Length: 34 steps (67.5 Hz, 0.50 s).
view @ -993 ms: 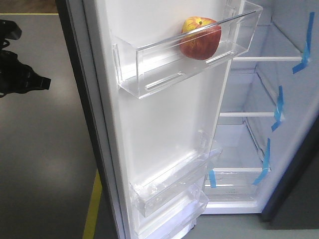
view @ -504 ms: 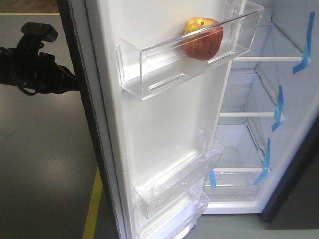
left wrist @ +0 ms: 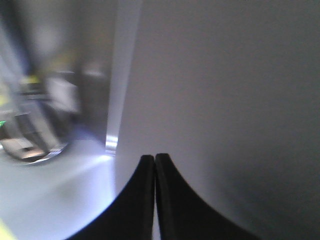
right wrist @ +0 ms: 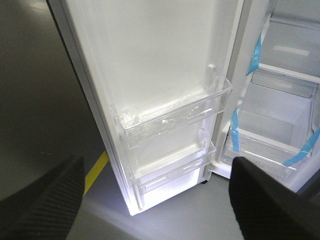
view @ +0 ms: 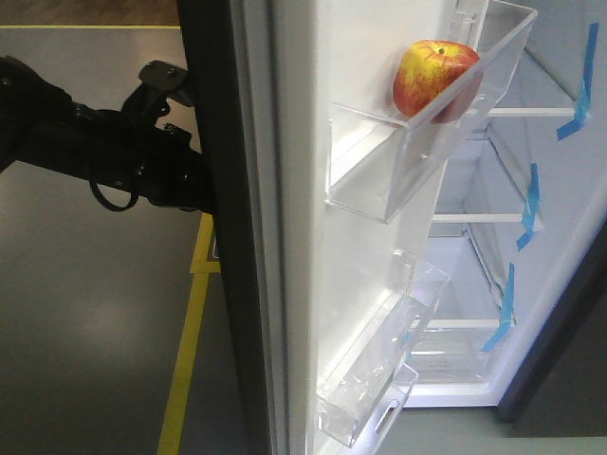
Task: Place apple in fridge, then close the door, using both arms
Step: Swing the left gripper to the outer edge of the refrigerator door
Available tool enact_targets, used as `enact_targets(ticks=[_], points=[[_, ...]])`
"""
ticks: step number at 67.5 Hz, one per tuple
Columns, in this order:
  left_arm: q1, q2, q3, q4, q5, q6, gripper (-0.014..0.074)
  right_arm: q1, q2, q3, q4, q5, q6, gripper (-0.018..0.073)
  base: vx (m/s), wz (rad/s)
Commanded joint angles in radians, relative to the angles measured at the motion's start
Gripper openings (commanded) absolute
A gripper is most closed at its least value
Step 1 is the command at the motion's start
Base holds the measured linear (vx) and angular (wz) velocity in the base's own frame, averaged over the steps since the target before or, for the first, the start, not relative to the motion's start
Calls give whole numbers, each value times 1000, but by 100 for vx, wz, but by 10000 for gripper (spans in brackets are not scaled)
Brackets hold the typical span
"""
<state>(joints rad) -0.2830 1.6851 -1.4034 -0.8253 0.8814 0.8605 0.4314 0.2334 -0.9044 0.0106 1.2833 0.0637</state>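
The apple [view: 434, 78], red with yellow patches, sits in the top clear bin [view: 417, 161] of the door [view: 285, 237]. The door stands part open in front of the white fridge interior [view: 474, 275] with blue-taped shelves. My left arm [view: 114, 152] reaches in from the left behind the door's dark outer face; its gripper is hidden there. In the left wrist view the left gripper [left wrist: 154, 159] is shut and empty, close to the grey door face [left wrist: 225, 100]. My right gripper [right wrist: 157, 170] is open, its fingers [right wrist: 45, 200] apart, facing the door's lower bins [right wrist: 175, 120].
A yellow floor line [view: 190, 341] runs along the grey floor left of the door. The fridge's dark right wall [view: 569, 341] stands at the right. Blue tape strips [view: 529, 204] mark the shelf edges.
The door has swung toward the fridge, carrying the apple and bin to the right. My left arm has moved right, up to the door's outer face.
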Motion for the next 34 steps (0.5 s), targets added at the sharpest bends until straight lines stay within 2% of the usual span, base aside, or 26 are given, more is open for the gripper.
enact_targets(ticks=[1,24,34], points=[[-45,-38,-33,-108,-31,27,-6,-1,18,-21,-3,4,-4,578,0,0],[-170,-38,-33,-193,-13,146,-6,-1,18,-21,-3,4,-4,578,0,0],[-207,-38,-33,-324,-28,258,-6,-1,18,-21,-3,4,-4,578,0,0]])
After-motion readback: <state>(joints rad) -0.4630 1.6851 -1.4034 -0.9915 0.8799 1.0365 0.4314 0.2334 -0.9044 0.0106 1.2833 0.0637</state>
